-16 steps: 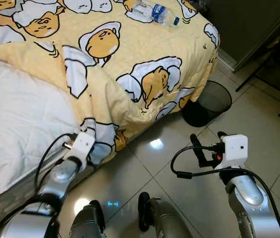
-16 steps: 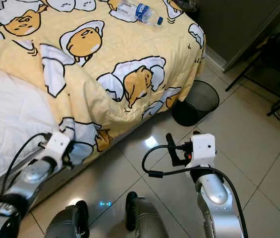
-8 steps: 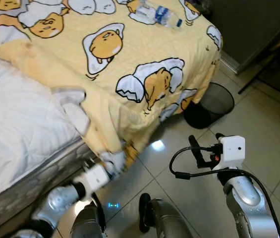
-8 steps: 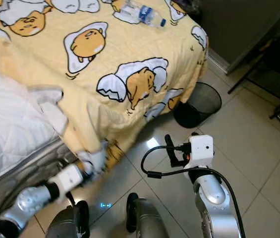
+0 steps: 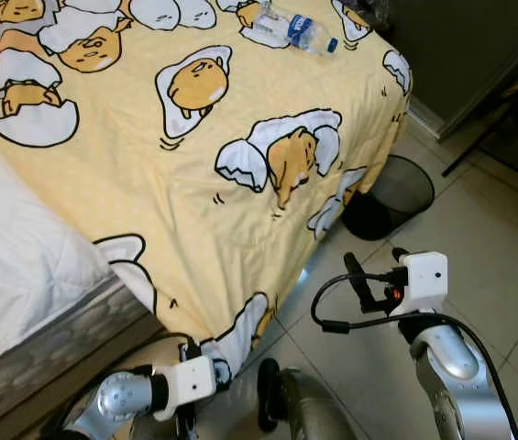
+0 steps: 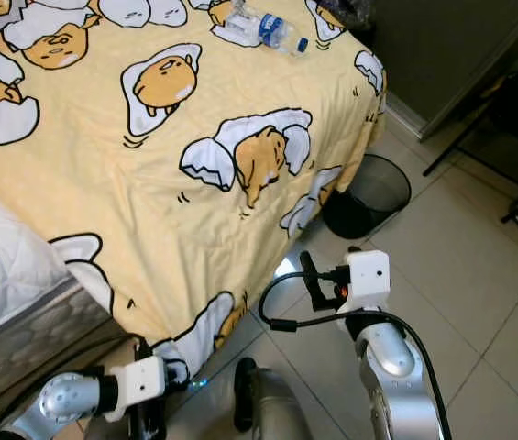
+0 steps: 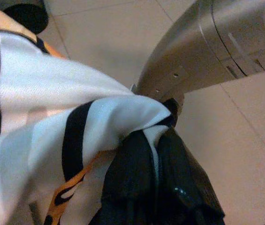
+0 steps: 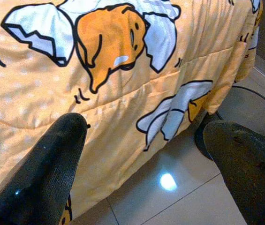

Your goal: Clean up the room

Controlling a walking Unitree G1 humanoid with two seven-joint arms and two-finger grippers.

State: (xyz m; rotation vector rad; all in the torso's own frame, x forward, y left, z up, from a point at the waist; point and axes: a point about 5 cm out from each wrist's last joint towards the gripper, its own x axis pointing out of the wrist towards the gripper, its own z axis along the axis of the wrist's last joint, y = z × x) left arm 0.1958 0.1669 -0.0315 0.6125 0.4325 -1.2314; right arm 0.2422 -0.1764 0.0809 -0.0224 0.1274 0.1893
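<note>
my arms are silver and rounded, each wrist wears a white box (image 5: 424, 275), a black cable (image 5: 350, 321) loops by the right one, fingers (image 8: 52, 164) black.

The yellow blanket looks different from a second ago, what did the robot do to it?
The left gripper, shut on the yellow blanket, dragged its corner toward the robot, pulling the folded part flat over the bed. The water bottle, bin and open right gripper stayed put.

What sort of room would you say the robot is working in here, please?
Most likely a bedroom: a bed with a white mattress under a yellow cartoon blanket, a black wastebasket on the tiled floor beside it.
</note>
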